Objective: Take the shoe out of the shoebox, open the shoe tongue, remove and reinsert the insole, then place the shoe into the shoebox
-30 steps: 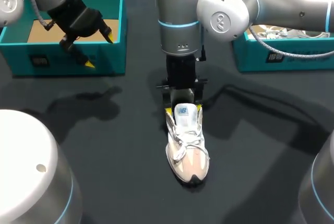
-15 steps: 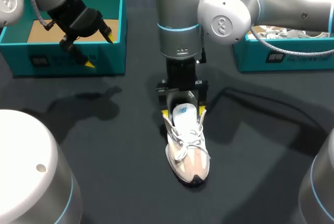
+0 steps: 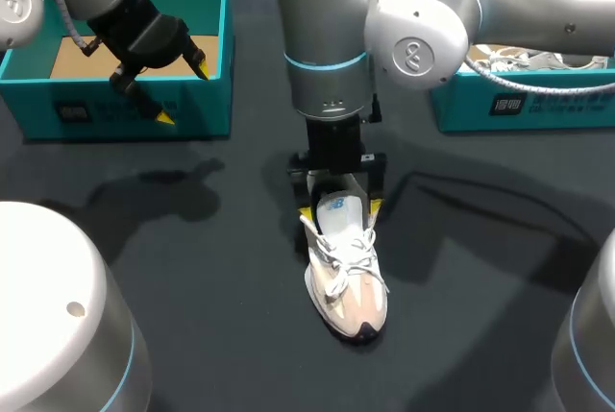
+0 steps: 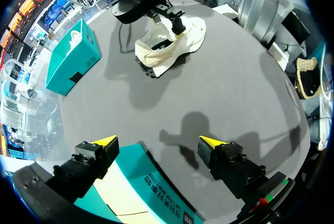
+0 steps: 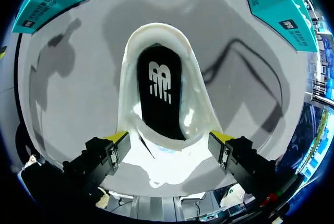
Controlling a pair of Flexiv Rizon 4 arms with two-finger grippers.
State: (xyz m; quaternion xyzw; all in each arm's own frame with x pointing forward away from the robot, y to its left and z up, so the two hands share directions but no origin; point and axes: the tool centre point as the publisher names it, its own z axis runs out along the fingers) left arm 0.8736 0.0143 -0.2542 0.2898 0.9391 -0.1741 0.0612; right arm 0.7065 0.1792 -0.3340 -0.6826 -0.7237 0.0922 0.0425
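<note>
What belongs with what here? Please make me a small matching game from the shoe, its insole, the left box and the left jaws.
Things:
1. shoe
2. insole
3. left box
4. left jaws

Descriptions:
A. teal, at the table's far left
B. open, hanging over a box's edge
C. mostly white, laced, on the middle of the table
D. black, lying inside the shoe

Pairs: 1-C, 2-D, 3-A, 4-B
</note>
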